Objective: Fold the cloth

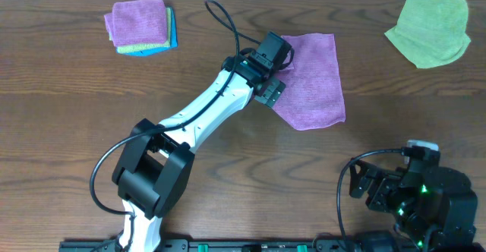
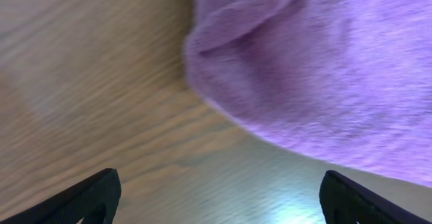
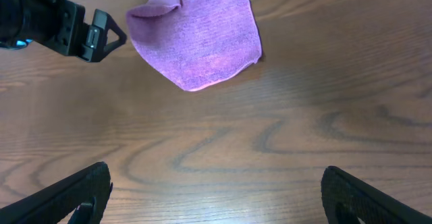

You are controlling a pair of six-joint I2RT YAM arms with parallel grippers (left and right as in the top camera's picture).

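Wood table, cloth beside left tool

Your left arm is a white link between black joint housings, a black cable looping above its wrist. The left gripper has black wedge fingers. Your right arm is black, dotted with green lights and a white cap.

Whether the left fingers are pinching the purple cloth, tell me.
No: the left fingers stand wide apart, and the cloth lies ahead of their tips, not between them.
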